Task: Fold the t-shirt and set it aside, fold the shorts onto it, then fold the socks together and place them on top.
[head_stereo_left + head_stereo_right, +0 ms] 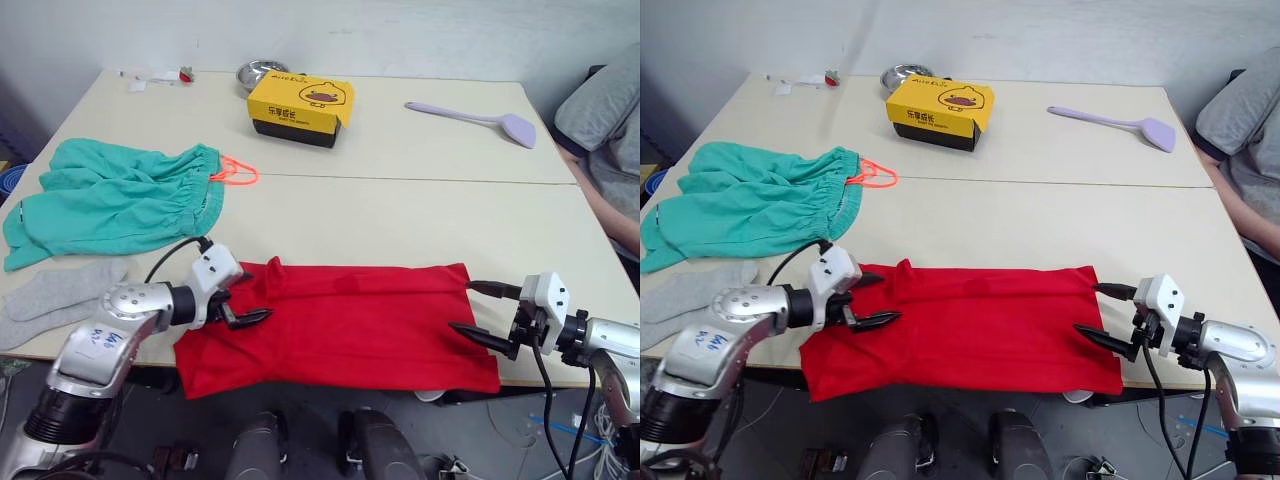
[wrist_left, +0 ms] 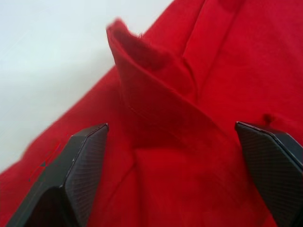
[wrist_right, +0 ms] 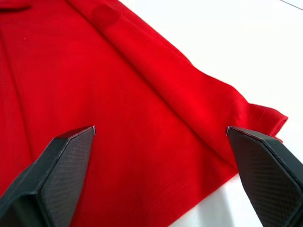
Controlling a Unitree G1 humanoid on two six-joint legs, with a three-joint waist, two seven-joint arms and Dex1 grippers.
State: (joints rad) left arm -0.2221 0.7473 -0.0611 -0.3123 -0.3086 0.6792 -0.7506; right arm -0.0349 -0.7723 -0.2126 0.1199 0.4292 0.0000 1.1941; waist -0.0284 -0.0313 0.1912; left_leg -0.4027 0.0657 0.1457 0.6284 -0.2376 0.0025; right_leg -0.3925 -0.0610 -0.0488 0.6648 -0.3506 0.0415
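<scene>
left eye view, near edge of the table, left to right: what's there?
socks → left gripper, fingers open over the shirt's left end → t-shirt → right gripper, fingers open at the shirt's right end.
</scene>
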